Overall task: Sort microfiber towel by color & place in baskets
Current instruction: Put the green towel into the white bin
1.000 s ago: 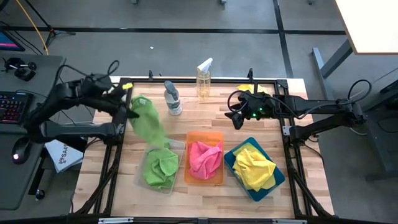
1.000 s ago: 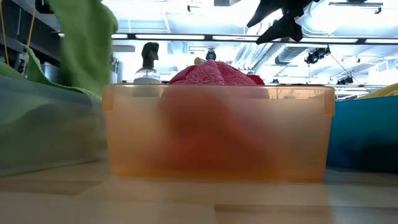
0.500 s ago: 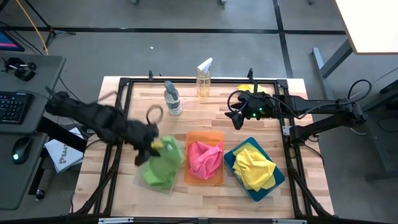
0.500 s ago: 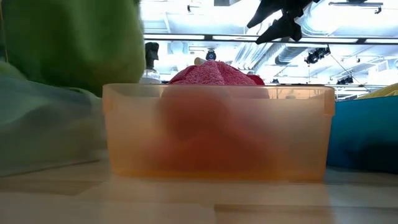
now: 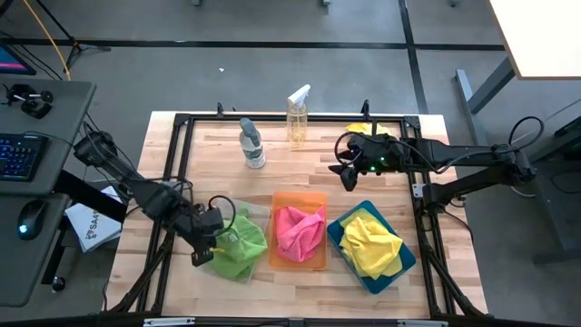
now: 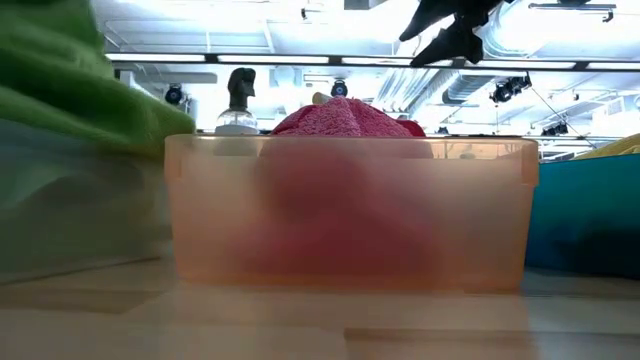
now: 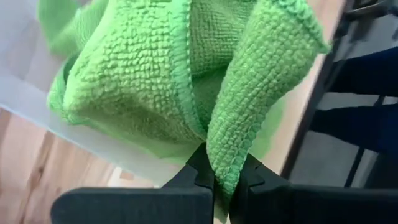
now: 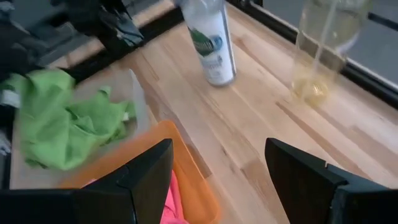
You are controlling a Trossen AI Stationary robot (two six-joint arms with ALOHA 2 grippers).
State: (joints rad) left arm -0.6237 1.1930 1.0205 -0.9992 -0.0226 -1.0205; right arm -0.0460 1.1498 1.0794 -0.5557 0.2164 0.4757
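Note:
My left gripper (image 5: 218,242) is low over the clear basket (image 5: 203,263) at the table's near left and is shut on a lime green towel (image 7: 155,81). That towel lies on the green pile (image 5: 241,247) in the basket. Pink towels (image 5: 300,227) fill the orange basket (image 5: 313,198), and yellow towels (image 5: 370,241) fill the teal basket (image 5: 399,263). Another yellow towel (image 5: 359,129) lies by the far edge. My right gripper (image 5: 348,174) hangs open above the table beyond the teal basket, touching nothing; the low view shows it high up (image 6: 450,30). My left gripper pinches a folded, hemmed edge of the green towel (image 7: 225,168) between its two shut fingers. It comes in from the table's left, slanting down. The rest of the towel is slack and spread on the green pile in the clear basket.
Two clear spray bottles (image 5: 251,143) (image 5: 298,113) stand near the far edge. A black frame (image 5: 272,118) rims the table. Bare wood (image 5: 300,168) lies between the bottles and the baskets. The three baskets sit side by side along the near half.
My left gripper swung from the far left corner toward the near edge and down to the clear basket, carrying the green towel. The towel hung below the gripper before; now it is laid on the green pile, still pinched. The right arm stayed still.

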